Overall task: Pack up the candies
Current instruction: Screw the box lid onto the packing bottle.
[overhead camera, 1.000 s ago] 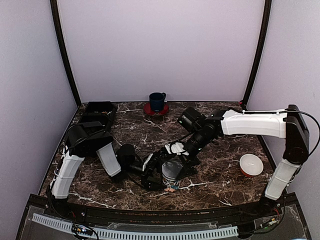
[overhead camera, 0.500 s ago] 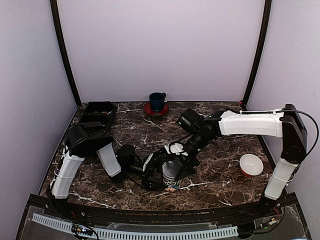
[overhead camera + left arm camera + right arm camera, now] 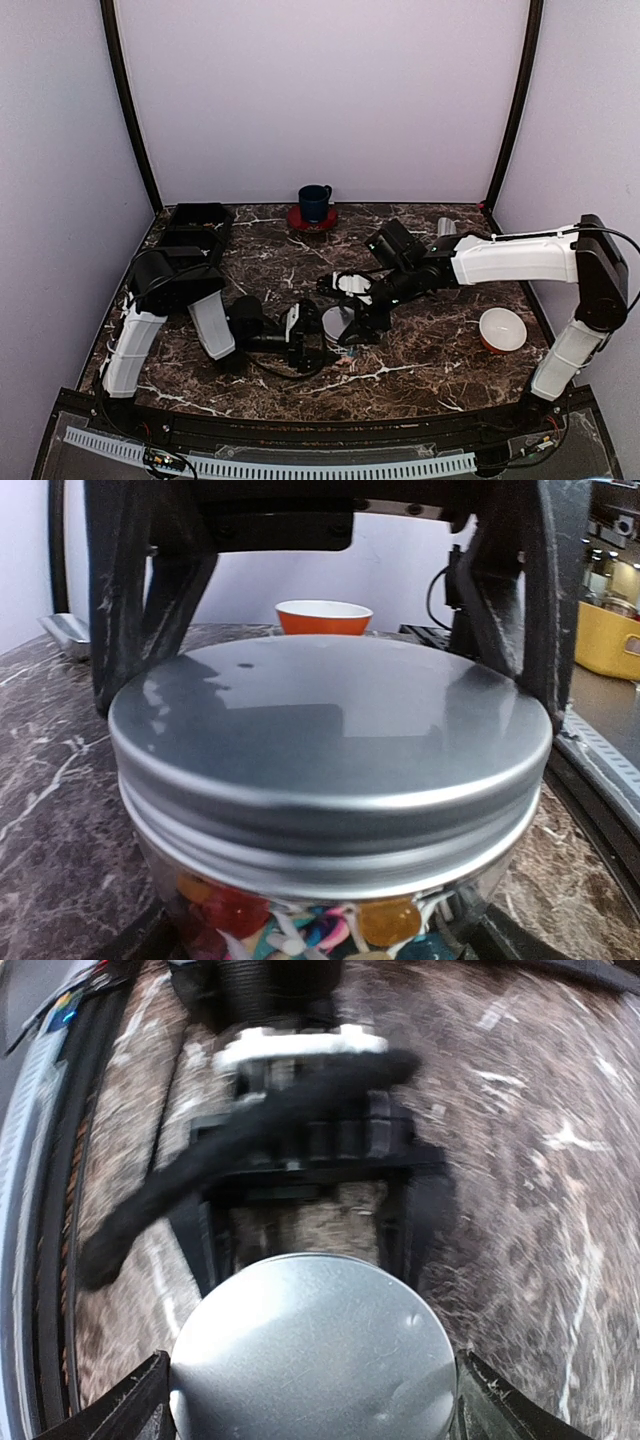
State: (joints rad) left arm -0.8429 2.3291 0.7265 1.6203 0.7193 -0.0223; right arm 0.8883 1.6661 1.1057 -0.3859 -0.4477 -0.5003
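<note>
The candies (image 3: pixel 235 912) are in the jar (image 3: pixel 330 780) at the front middle of the table (image 3: pixel 440 360). It stands upright, lid on top, long axis vertical. The left gripper (image 3: pixel 325 670) comes in low and level, clamped on the jar's sides. The right gripper (image 3: pixel 315 1400) points down over the lid, fingers spread wide.

I see a dark marble desk (image 3: pixel 270 262). Well beyond the right fingers (image 3: pixel 370 322), a blue mug (image 3: pixel 315 201) stands on a red saucer (image 3: pixel 312 223). To their right sits an orange bowl (image 3: pixel 502 329), white inside. Black bins (image 3: pixel 197 222) lie beyond and left of the left fingers (image 3: pixel 308 338).
</note>
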